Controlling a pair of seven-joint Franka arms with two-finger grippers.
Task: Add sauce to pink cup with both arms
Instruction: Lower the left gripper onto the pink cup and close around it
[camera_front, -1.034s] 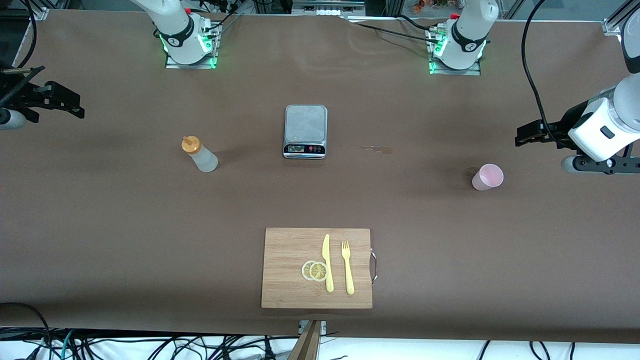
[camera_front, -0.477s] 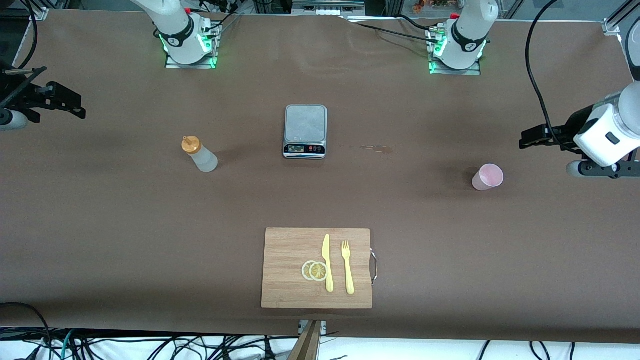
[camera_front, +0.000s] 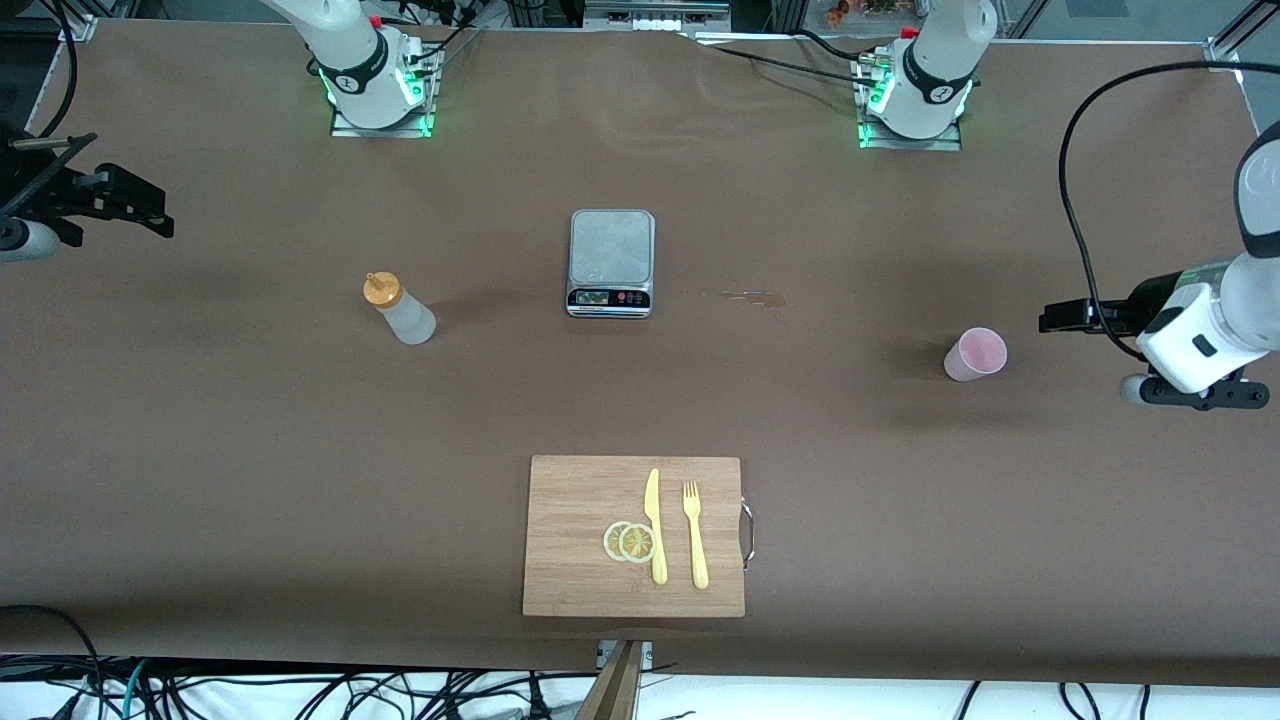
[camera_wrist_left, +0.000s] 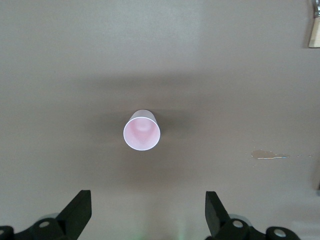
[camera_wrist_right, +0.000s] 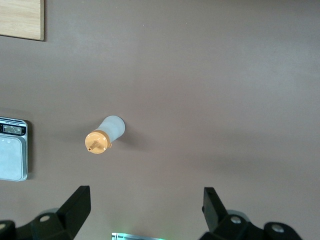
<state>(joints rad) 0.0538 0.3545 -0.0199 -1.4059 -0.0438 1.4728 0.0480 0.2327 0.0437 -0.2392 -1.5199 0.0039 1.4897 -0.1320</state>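
Note:
The sauce bottle, whitish with an orange cap, stands on the table toward the right arm's end; it also shows in the right wrist view. The pink cup stands upright toward the left arm's end and looks empty in the left wrist view. My left gripper hangs open over the table beside the cup, apart from it; its fingers are spread wide with nothing between them. My right gripper hangs open over the table's right-arm end, well away from the bottle, fingers empty.
A grey kitchen scale sits mid-table between the bottle and the cup. A small wet stain lies beside it. A wooden cutting board nearer the front camera carries a yellow knife, a yellow fork and lemon slices.
My left arm has swung along the table's end and its gripper now lines up with the pink cup. The right gripper has barely moved. Bottle and cup have not moved.

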